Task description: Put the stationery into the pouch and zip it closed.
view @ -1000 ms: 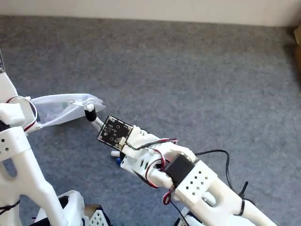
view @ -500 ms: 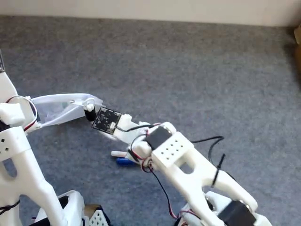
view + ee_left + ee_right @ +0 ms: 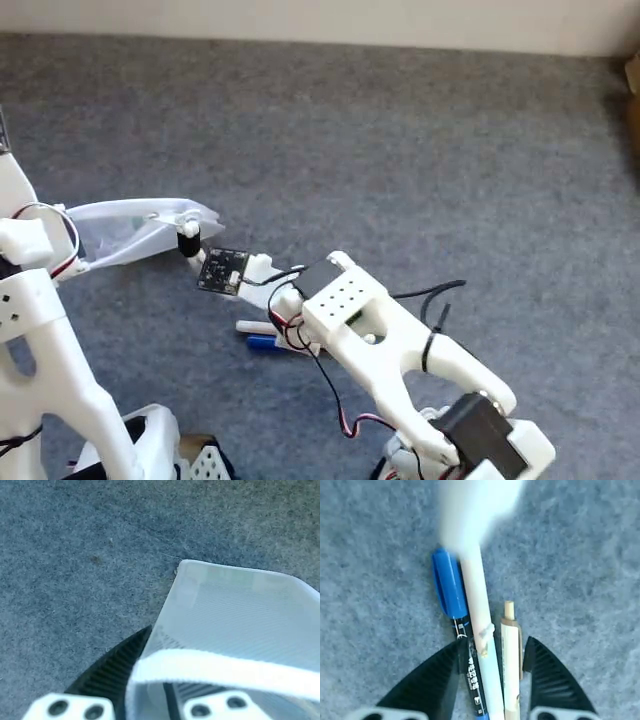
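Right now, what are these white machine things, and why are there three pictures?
These are two white plastic robot arms, the left arm and the right arm, each ending in a pincher called a gripper. One picture looks down from above; the other two come from little cameras on each arm's wrist. On the grey fuzzy surface lie a blue-capped black marker, a white pen and a beige pen. The right gripper, jaws open, sits around them. The left gripper holds a see-through white pouch for the pens.
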Controlling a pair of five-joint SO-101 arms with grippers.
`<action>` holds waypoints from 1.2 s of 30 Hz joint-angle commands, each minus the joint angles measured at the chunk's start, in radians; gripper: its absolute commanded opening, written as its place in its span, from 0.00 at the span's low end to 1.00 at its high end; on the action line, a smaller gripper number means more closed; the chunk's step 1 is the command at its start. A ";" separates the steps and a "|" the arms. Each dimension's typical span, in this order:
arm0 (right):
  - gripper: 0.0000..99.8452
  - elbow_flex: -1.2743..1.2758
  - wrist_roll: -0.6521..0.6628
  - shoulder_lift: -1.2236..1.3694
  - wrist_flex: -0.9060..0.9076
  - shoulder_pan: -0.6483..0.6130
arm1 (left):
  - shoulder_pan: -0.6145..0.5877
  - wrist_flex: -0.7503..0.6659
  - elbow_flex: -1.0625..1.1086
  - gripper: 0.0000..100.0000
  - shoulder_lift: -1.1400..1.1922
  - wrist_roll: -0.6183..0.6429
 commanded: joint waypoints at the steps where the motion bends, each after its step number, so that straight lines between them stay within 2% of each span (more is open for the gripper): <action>1: 0.17 -0.094 0.017 0.030 -0.004 0.015 | 0.018 -0.020 0.048 0.01 0.033 0.011; 13: 0.17 -0.269 0.017 0.263 -0.004 0.091 | 0.018 -0.020 0.048 0.01 0.035 0.011; 24: 0.17 -0.321 0.017 0.387 -0.004 0.091 | 0.018 -0.043 0.076 0.01 0.033 0.011; 27: 0.10 -0.321 0.029 0.404 -0.004 0.091 | 0.018 -0.043 0.076 0.01 0.033 0.011; 30: 0.00 -0.321 0.109 0.407 0.001 0.090 | 0.018 -0.043 0.076 0.01 0.033 0.011; 36: 0.00 -0.321 0.118 0.400 0.005 0.091 | 0.016 -0.043 0.077 0.01 0.033 0.011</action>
